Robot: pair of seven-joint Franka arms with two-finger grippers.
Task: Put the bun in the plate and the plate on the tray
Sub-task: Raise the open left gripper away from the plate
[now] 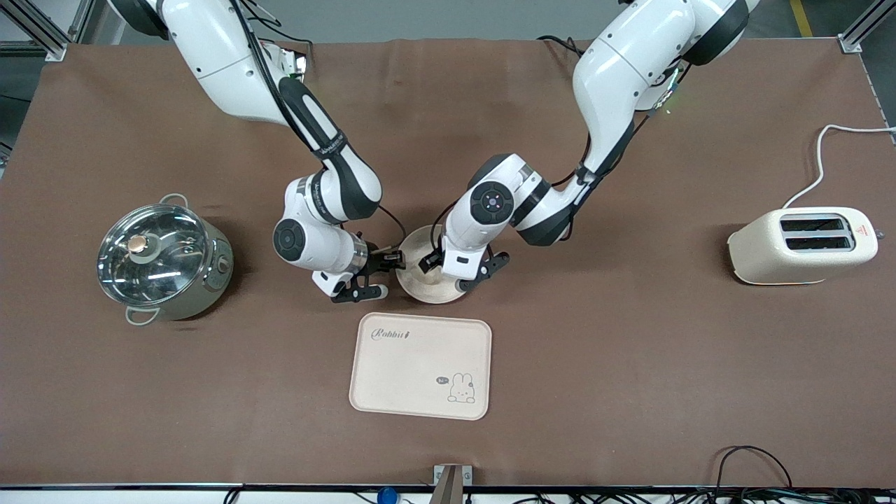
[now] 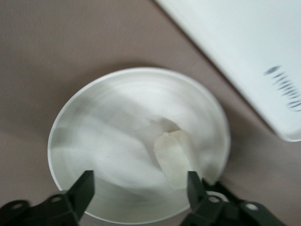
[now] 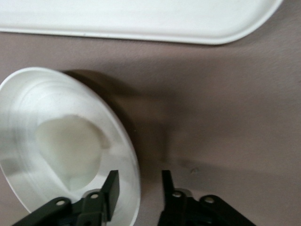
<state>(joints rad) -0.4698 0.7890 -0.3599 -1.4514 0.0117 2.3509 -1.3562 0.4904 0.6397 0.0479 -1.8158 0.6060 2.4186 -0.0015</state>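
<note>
- The bun (image 2: 173, 159) lies in the plate (image 2: 103, 141), off to one side of the dish. It sits below the left gripper's (image 2: 140, 190) wide-open jaws, which hold nothing.
- The plate lies flat on the table. If it tips, I think the bun could roll out onto the table.
- The right gripper (image 3: 139, 187) has its jaws partly open around the plate's rim, one finger (image 3: 112, 186) inside the dish and one outside. They do not look closed on it yet.
- If they close badly on the thin rim, the plate may slip or flip.
- The left gripper hangs right over the plate. A lift could bump the plate into it.
- The tray (image 1: 420, 365) waits just past the plate and both grippers, empty. A low carry could catch its edge.
</note>
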